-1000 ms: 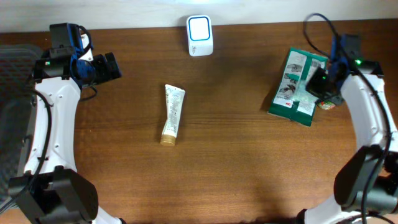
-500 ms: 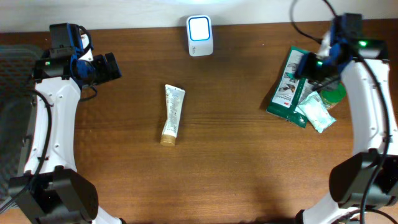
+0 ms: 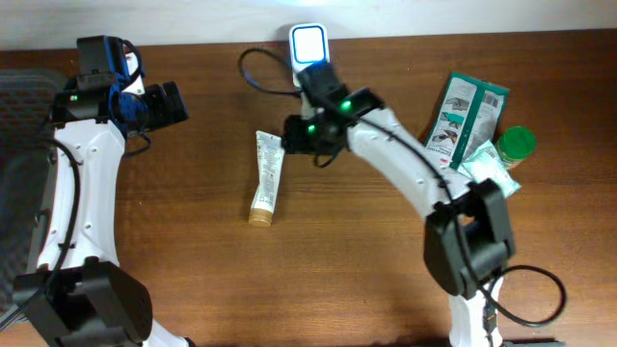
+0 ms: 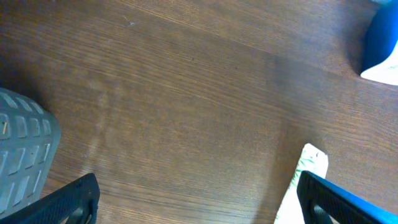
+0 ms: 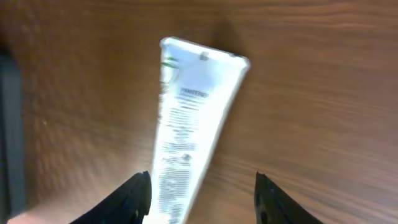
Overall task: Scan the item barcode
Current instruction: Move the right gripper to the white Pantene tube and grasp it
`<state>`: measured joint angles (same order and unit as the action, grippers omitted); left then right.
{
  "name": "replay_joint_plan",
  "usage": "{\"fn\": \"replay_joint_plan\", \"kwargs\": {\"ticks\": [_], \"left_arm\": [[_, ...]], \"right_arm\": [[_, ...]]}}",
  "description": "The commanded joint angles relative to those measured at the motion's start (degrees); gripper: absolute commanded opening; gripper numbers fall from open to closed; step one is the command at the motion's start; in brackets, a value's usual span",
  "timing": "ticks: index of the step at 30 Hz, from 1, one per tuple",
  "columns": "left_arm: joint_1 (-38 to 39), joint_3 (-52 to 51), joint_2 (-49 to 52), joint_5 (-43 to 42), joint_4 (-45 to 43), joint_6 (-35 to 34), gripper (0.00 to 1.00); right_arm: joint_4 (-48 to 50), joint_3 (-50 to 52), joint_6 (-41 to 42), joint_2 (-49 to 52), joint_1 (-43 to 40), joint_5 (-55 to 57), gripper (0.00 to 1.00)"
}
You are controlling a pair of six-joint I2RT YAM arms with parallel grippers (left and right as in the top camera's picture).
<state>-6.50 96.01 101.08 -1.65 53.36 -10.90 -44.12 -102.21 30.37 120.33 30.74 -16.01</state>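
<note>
White plastic tube [image 3: 267,178] lies flat on the wooden table [image 3: 386,270], crimped end toward the scanner [image 3: 309,55] and tan cap nearer the robot. It is probably light, soft-walled and slick, so a hard pinch would dent it. Grip it across the body, near the stiffer cap shoulder. The right gripper [image 3: 292,135] hovers over it with its 2 fingers apart, holding nothing. The left gripper [image 3: 172,103], spread wide, hangs well apart.
</note>
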Motion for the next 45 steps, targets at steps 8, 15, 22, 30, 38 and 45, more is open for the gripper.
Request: {"fn": "replay_joint_plan", "kwargs": {"ticks": [8,15,22,30,38,45], "left_arm": [[-0.2,0.4,-0.5,0.0,-0.1,0.3,0.99],[-0.2,0.4,-0.5,0.0,-0.1,0.3,0.99],[-0.2,0.4,-0.5,0.0,-0.1,0.3,0.99],[-0.2,0.4,-0.5,0.0,-0.1,0.3,0.99],[-0.2,0.4,-0.5,0.0,-0.1,0.3,0.99],[-0.2,0.4,-0.5,0.0,-0.1,0.3,0.99]], "right_arm": [[7.1,0.0,6.8,6.9,6.4,0.2,0.5],[5.8,0.1,6.7,12.1,6.8,0.2,0.44],[-2.9,-3.3,-1.6,10.0,3.9,2.6,0.04],[-24.5,-11.3,-11.5,8.3,1.4,26.3,0.04],[-24.0,-10.3,-10.2,14.5,6.4,29.9,0.31],[-24.7,-15.2,-8.7,14.4,8.8,24.3,0.25]]}}
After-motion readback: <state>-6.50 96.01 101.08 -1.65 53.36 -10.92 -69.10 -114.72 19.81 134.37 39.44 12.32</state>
